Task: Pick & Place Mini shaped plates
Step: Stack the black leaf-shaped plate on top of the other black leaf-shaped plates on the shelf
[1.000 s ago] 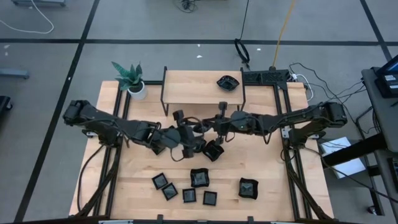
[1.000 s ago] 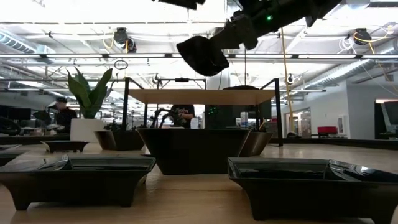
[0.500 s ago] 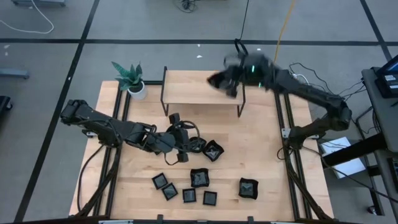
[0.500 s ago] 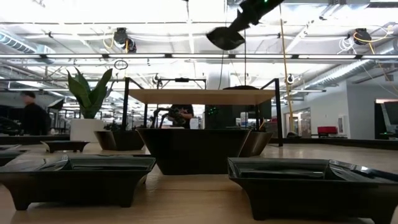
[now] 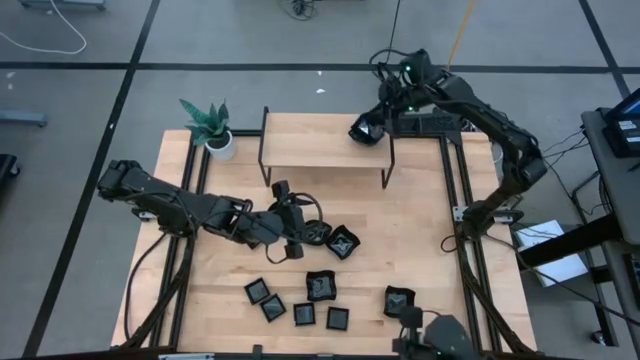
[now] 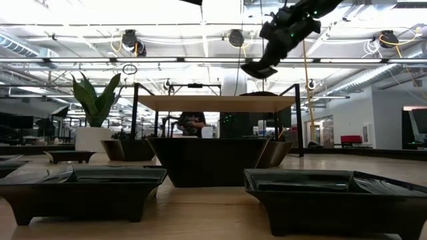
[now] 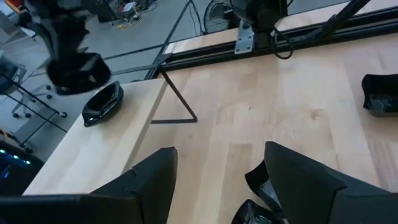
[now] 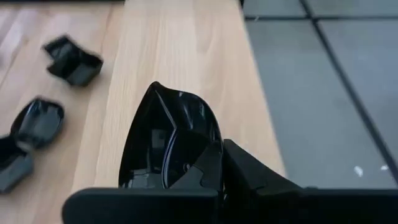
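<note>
Right tool (image 5: 366,130): clenched on a rounded plate (image 8: 171,140), above the shelf's (image 5: 320,140) 3 o'clock edge.
Left tool (image 5: 322,235): released, raised above table (image 5: 420,250) centre, touching nothing I could see.
Nearest plate (image 5: 343,242): just beside the left tool, at 3 o'clock.
Other plates (image 5: 300,298): clustered near the table's 6 o'clock edge.
Open room: bare wood toward 3 o'clock.
</note>
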